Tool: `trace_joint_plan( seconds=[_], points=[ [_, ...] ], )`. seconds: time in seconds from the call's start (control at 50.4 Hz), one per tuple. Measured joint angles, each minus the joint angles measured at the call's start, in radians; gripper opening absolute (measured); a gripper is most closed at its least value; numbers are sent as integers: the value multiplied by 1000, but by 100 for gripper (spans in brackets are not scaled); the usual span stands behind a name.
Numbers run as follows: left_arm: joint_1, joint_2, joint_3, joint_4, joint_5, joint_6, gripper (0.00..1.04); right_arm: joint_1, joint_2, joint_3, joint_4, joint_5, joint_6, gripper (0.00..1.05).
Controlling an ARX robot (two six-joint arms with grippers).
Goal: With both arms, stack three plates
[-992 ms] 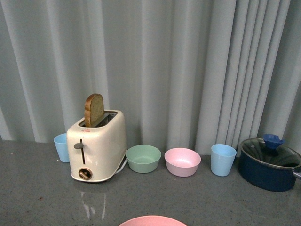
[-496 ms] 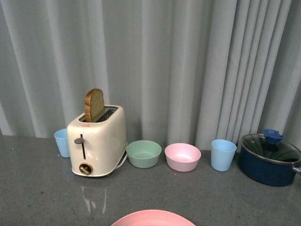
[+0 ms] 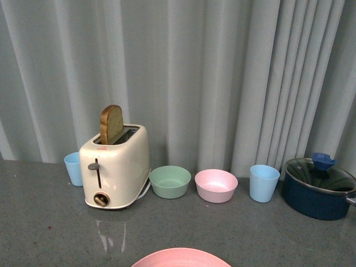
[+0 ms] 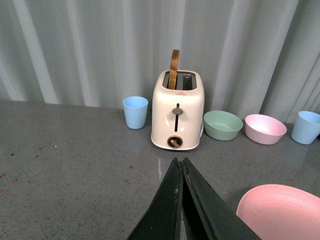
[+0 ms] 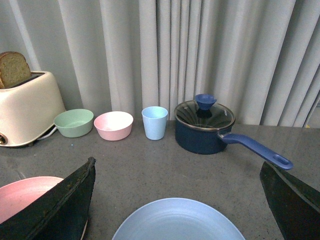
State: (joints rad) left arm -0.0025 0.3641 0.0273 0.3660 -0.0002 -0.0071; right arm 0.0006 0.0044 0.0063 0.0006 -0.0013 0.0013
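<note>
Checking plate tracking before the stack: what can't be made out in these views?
Third plate: in no view.
Pink plate: the bottom edge cuts it in the front view, leaving only its far rim; in the right wrist view the right tool hides part.
Light blue plate: right wrist view only, near side cut by the frame edge.
Arms: outside the front view.

A second ago only a thin bit of the pink plate showed at the bottom of the front view. Now more of it shows. The toaster, green bowl and pink bowl sit a little higher.
</note>
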Motion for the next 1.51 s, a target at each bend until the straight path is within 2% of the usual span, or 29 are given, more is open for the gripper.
trace_joint_plan(
  seconds=[0.476,0.575,0.813,0.892,0.952,1.13,1.21,1.289,1.507],
  points=[
    [0,-187,0,-185,0,0,4,0,0,0,0,0,0,97],
    [0,-316,0,-349,0,0,4,0,0,0,0,0,0,97],
    [0,-360,0,-365,0,-1,4,0,0,0,0,0,0,97],
    [0,-360,0,-365,0,0,19,0,0,0,0,0,0,97],
    [0,-360,0,-365,0,0,35,0,0,0,0,0,0,97],
    [0,-360,0,-365,0,0,64,0,0,0,0,0,0,97],
    [0,-360,0,-365,0,0,85,0,0,0,0,0,0,97],
    [0,-360,0,-365,0,0,99,0,0,0,0,0,0,97],
    [0,-360,0,-365,0,3,98,-1,2,0,-3,-4,0,97]
  ],
)
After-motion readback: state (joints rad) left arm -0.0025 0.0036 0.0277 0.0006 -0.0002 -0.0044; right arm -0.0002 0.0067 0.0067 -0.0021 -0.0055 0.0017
